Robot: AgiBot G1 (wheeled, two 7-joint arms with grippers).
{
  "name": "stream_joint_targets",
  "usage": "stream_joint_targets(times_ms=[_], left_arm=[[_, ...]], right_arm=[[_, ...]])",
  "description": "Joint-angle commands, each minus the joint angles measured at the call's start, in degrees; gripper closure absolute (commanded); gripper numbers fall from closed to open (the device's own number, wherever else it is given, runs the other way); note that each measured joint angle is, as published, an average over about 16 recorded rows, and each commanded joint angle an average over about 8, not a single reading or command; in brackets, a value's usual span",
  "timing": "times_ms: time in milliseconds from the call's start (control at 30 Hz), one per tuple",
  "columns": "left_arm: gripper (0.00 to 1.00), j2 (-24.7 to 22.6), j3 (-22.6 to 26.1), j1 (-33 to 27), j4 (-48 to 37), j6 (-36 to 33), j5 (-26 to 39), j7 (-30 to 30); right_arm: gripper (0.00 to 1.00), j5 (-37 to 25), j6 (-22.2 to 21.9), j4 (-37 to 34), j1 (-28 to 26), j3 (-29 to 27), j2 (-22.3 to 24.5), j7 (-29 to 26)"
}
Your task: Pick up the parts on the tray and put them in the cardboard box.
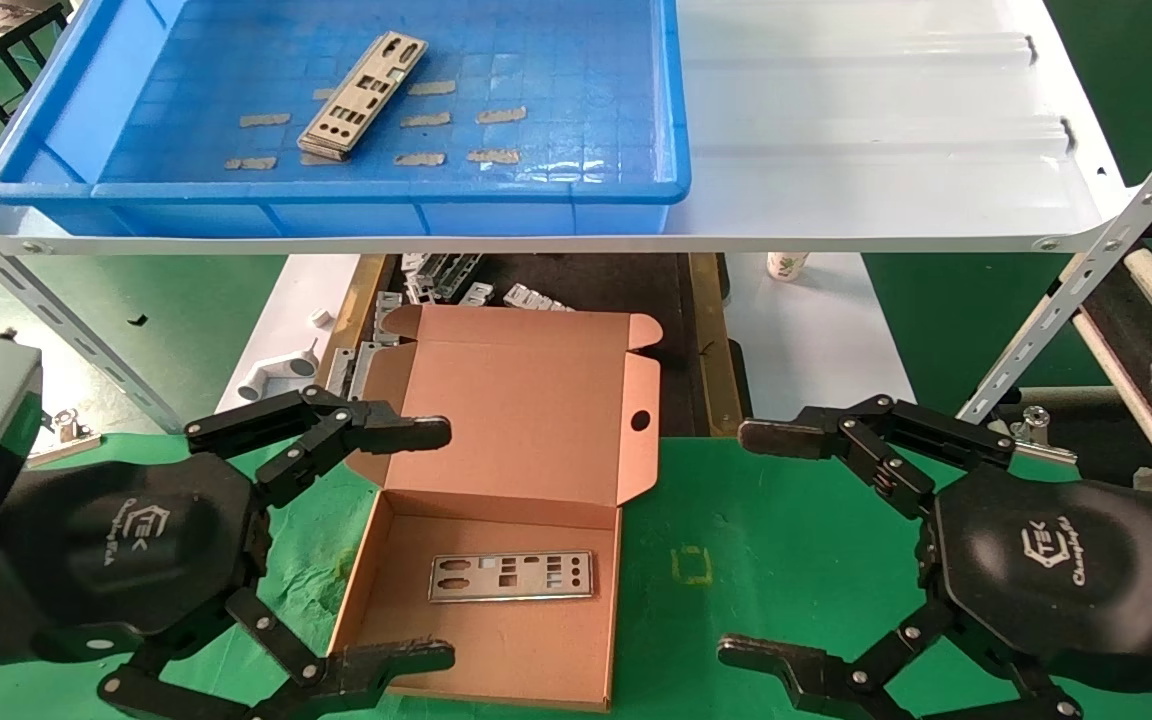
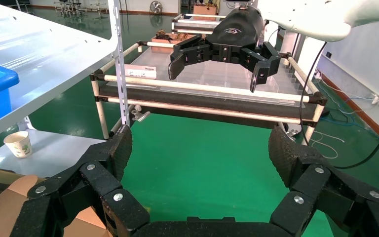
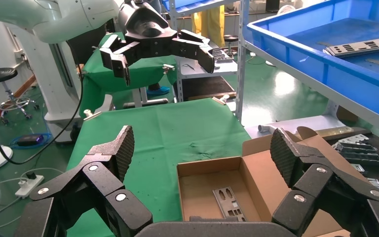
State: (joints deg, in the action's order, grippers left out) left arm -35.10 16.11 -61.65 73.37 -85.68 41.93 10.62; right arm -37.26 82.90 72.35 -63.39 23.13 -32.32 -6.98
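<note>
A stack of silver-grey plates, the parts (image 1: 363, 96), lies in the blue tray (image 1: 536, 190) on the white shelf; the parts (image 3: 360, 47) also show in the right wrist view. One plate (image 1: 511, 577) rests flat on the floor of the open cardboard box (image 1: 576, 400) on the green mat, and the same plate (image 3: 229, 201) is seen inside the box (image 3: 212, 168). My left gripper (image 1: 436, 545) hangs open at the box's left side, empty. My right gripper (image 1: 756, 545) stands open to the right of the box, empty.
The white shelf (image 1: 886, 140) overhangs the far end of the box. Grey brackets (image 1: 436, 275) and a white pipe fitting (image 1: 276, 375) lie beyond the box. A paper cup (image 1: 786, 265) stands on the white surface. Slanted shelf struts (image 1: 1066, 300) flank both sides.
</note>
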Motion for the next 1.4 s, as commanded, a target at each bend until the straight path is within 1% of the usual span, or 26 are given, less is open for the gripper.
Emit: stream_joint_targets(times_ms=[33, 1400], left_arm=[[0.00, 0.0, 0.0, 0.0, 0.0, 0.0, 0.0, 0.0], [0.00, 0.0, 0.0, 0.0, 0.0, 0.0, 0.0, 0.0]], right_arm=[[0.00, 0.0, 0.0, 0.0, 0.0, 0.0, 0.0, 0.0], [0.00, 0.0, 0.0, 0.0, 0.0, 0.0, 0.0, 0.0]])
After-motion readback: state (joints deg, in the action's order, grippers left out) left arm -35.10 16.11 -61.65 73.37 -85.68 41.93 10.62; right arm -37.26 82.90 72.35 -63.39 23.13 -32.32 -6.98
